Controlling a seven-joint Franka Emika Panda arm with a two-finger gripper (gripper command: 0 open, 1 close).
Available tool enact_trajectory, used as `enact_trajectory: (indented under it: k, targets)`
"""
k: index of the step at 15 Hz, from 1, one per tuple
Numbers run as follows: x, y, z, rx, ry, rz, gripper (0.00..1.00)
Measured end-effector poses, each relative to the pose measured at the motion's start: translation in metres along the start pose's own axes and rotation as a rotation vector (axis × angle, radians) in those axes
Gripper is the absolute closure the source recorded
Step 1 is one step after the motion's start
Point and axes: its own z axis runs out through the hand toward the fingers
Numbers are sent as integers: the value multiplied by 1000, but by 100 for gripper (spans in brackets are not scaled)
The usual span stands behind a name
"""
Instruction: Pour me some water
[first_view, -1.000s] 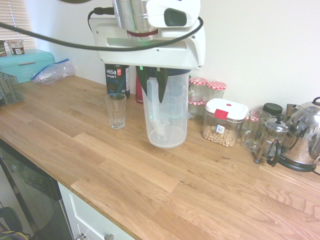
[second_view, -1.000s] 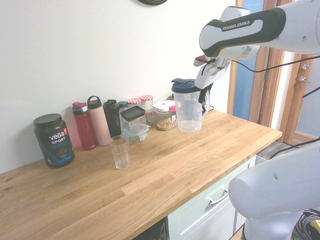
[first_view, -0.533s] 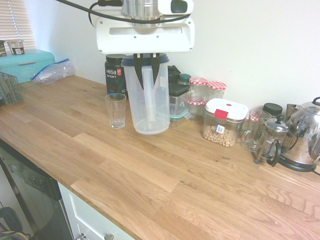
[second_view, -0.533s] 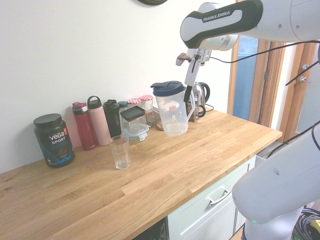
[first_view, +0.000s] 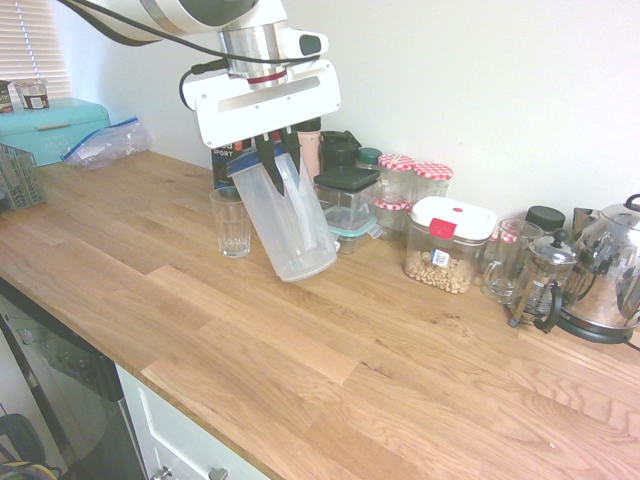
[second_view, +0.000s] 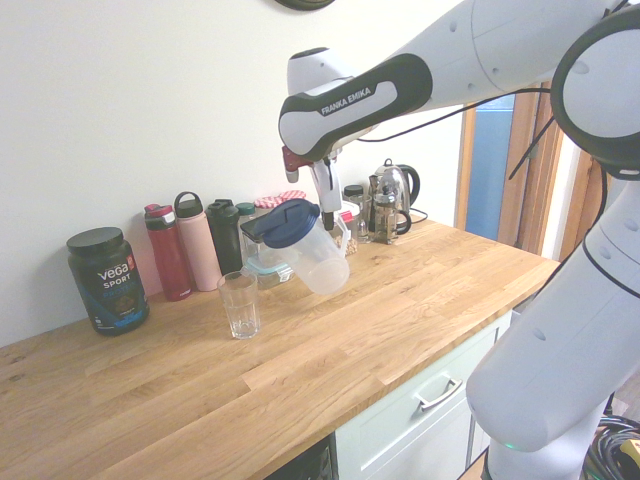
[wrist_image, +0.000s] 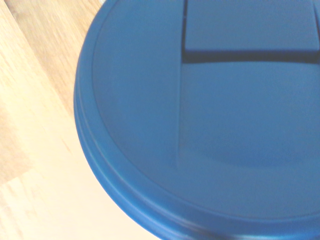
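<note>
Clear plastic, with a dark blue lid, describes the jug (first_view: 290, 225) now held off the desk (first_view: 330, 370) by the claw (first_view: 282, 150). The claw's dark fingers are closed on the jug's handle side, just under the lid. The jug is tilted, its lid end leaning toward the glass (first_view: 231, 221) and its base swung out away from it, clear of the wood. In the second exterior view the jug (second_view: 305, 252) hangs above and just beside the glass (second_view: 239, 304), the lid rim lying above the glass rim and not touching it. No water can be made out in the jug or in the glass.

The glass stands upright on the desk near the back edge, in front of a black tub (second_view: 108, 279) and a row of bottles (second_view: 190, 245) against the wall. Further along the back edge stand red-capped jars (first_view: 412, 190), a white-lidded box of nuts (first_view: 447, 245), a coffee press (first_view: 538, 283) and a steel kettle (first_view: 610, 270). A turquoise bread box (first_view: 50, 128) sits at the far end of the desk.

The wrist view is filled by the blue lid (wrist_image: 215, 120), with pale wood showing beside it.
</note>
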Motion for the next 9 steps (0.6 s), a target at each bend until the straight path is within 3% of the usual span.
enact_trajectory:
  k: [5, 9]
  targets:
    - [25, -42, 2, -127, -23, -94, 100]
    - [45, -58, -1, -189, -97, -160, 100]
